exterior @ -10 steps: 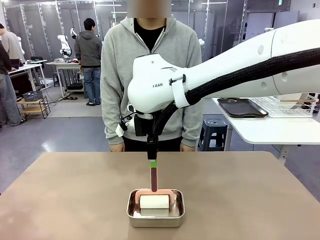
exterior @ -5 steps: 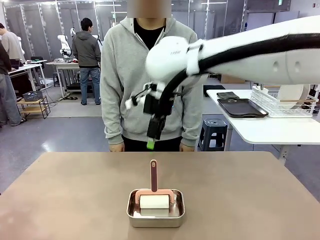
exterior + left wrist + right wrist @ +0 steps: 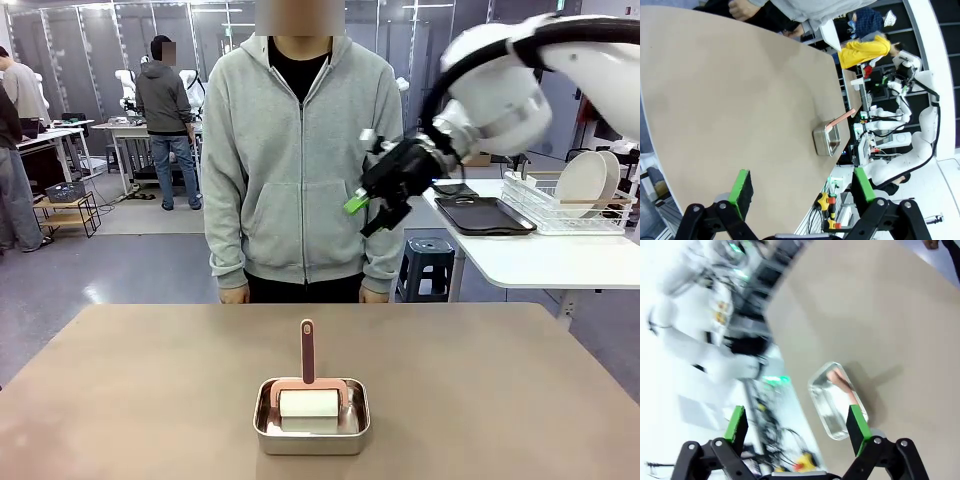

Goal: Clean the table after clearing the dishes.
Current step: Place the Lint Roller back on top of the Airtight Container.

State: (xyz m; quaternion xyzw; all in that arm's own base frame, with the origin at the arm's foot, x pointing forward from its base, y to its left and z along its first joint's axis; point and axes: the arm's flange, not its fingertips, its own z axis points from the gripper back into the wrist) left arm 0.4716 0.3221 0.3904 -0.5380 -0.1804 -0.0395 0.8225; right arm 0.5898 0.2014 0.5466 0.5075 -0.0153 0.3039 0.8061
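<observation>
Tan surface (image 3: 150, 380) is bare but for the pan (image 3: 311, 428) holding my roller (image 3: 308, 400); both jaws open, empty.

The large rectangular tan-brown table (image 3: 150, 380) is seen with a matt, smooth top; the small rectangular steel pan (image 3: 311, 432) is shown polished and reflective; the pink-handled roller (image 3: 308, 385) appears matt plastic with a white papery drum; glossy white shells are seen on the right arm (image 3: 500, 95).
</observation>
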